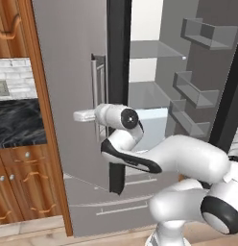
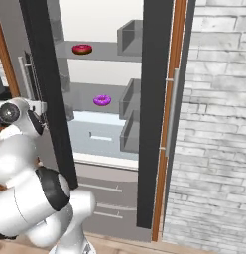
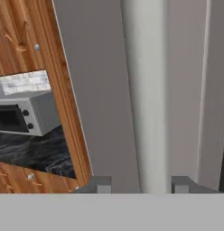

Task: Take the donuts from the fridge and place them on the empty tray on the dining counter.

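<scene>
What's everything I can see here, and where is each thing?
Ring donuts: two, red-pink icing on upper fridge shelf, purple-magenta icing on shelf below.
Tall silver-grey fridge: one, right door open, white interior, grey shelves.
Vertical bar door handle: one, pale grey, between the fingertips.
Grey microwave: one, on black marble counter.
Brown wooden cabinets: several, left of fridge.
White brick wall: right of fridge.
Robot's hand: one, dark fingertips either side of the handle.
</scene>
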Controlling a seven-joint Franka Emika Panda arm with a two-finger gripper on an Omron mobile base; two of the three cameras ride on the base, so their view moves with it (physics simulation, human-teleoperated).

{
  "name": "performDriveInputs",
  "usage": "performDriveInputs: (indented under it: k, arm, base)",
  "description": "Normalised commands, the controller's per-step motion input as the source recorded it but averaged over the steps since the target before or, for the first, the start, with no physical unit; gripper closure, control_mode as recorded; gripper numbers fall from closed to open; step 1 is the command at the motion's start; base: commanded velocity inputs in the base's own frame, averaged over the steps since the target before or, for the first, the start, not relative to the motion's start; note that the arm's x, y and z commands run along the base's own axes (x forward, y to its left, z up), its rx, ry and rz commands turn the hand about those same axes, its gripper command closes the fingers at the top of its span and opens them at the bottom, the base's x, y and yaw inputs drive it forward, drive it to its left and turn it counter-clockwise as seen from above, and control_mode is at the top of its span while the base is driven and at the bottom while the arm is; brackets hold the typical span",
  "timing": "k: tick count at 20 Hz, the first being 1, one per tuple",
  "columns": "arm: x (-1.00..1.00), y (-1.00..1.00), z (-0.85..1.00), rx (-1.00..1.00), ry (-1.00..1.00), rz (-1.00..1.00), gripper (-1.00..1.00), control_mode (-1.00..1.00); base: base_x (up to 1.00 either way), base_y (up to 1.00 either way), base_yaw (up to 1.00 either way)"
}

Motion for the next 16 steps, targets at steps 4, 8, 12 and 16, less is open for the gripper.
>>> performDriveInputs:
  k: [4, 8, 12, 16]
  arm:
    - [-1.0, 1.0, -0.32, -0.01, 0.17, 0.12, 1.0, -1.0]
    - [-1.0, 1.0, -0.37, -0.03, 0.16, 0.12, 1.0, -1.0]
    - [-1.0, 0.58, 0.25, -0.02, -0.09, -0.01, 1.0, -1.0]
    - [-0.96, -0.79, 1.0, 0.03, -0.25, -0.03, 1.0, -1.0]
  base:
    - [0.0, 0.0, 0.0]
    - [0.0, 0.0, 0.0]
    - [0.0, 0.0, 0.0]
    - [0.0, 0.0, 0.0]
